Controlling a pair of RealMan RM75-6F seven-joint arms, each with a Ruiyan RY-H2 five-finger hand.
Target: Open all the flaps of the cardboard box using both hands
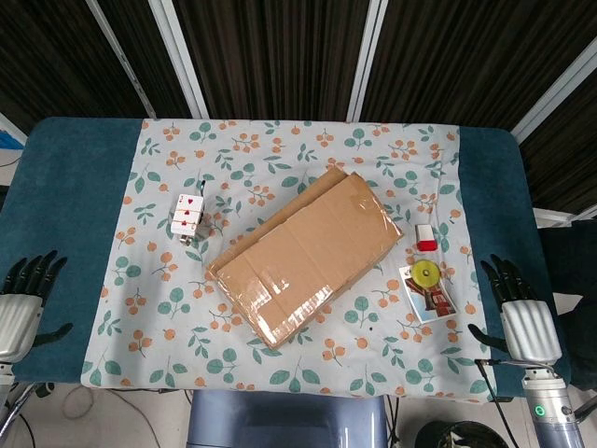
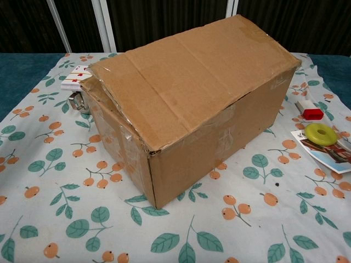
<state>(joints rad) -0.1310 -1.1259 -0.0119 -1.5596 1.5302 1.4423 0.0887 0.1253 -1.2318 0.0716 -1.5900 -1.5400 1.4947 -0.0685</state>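
At the tabletop's middle the cardboard box (image 1: pixel 303 258) sits apparently fully shut, while the left hand (image 1: pixel 26 297) and right hand (image 1: pixel 519 313) wait empty, fingers spread, at opposite side edges; next, both must reach inward for the flaps.

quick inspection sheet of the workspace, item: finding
surface: table in teal, with a floral cloth over its middle
job's things: cardboard box lies diagonally, flaps shut, old tape on its seams
clutter: playing cards left of the box; red-and-white item, yellow ring on a picture card to its right
hands: left hand and right hand open at the table's sides, apart from the box
cables: some on the floor at lower left
surroundings: dark slatted wall behind
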